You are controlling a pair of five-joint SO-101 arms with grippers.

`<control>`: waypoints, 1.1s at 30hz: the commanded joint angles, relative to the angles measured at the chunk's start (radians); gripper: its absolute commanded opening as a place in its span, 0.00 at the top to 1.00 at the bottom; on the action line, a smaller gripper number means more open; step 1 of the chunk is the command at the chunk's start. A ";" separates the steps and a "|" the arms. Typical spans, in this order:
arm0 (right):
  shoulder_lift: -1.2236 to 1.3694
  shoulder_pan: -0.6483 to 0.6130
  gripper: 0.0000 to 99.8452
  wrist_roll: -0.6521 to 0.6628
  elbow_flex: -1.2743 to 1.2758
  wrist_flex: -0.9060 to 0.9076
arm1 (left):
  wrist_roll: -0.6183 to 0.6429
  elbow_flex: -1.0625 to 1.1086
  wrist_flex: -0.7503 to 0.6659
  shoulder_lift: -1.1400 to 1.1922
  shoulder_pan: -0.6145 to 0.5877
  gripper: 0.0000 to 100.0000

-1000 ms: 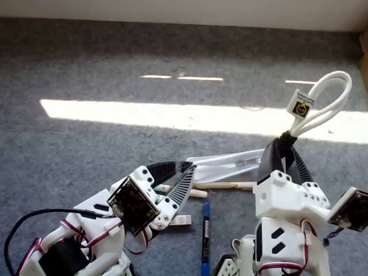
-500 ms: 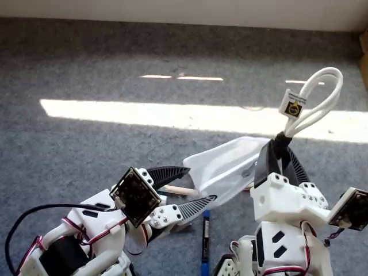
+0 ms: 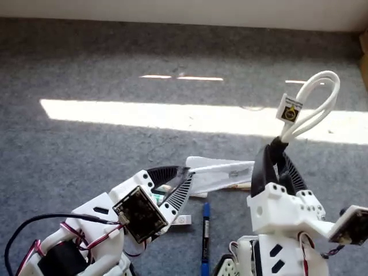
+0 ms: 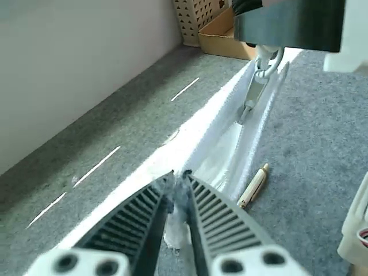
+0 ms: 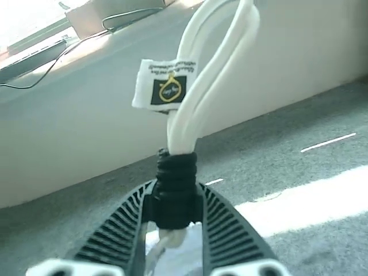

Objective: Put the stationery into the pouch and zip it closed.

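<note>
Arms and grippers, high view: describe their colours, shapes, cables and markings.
Both arms are blocky white plastic shells with visible screws. The left gripper and right gripper have black, ribbed, tapering fingers. Each wrist carries a dark square camera board. A black cable loops to the left arm, and thin red-and-white wires run along its joints.

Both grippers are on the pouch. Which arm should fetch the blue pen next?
Left, probably. The left gripper pinches the pouch edge close to the blue pen; the right gripper holds the pouch's loop end, farther off.
</note>
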 commanded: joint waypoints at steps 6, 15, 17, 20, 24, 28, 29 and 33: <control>-0.036 -0.147 1.00 -0.012 -0.013 -0.076 | -0.044 0.031 0.023 0.024 -0.024 0.99; -0.027 -0.147 1.00 -0.009 0.073 -0.325 | -0.201 -0.125 0.015 0.025 -0.174 0.99; -0.027 -0.147 1.00 -0.009 0.137 -0.414 | -0.215 -0.151 0.014 0.025 -0.220 0.99; -0.027 -0.148 1.00 -0.009 0.240 -0.556 | -0.242 -0.174 -0.020 0.025 -0.285 0.99; -0.025 -0.148 1.00 -0.009 0.323 -0.740 | -0.272 -0.174 -0.091 0.025 -0.360 0.99; 0.004 -0.168 1.00 -0.008 0.381 -0.851 | -0.299 -0.173 -0.164 0.018 -0.412 0.99; 0.024 -0.186 1.00 -0.008 0.389 -0.865 | -0.308 -0.173 -0.180 0.018 -0.421 0.99; 0.136 -0.269 1.00 -0.008 0.394 -0.875 | -0.350 -0.171 -0.206 0.018 -0.444 0.99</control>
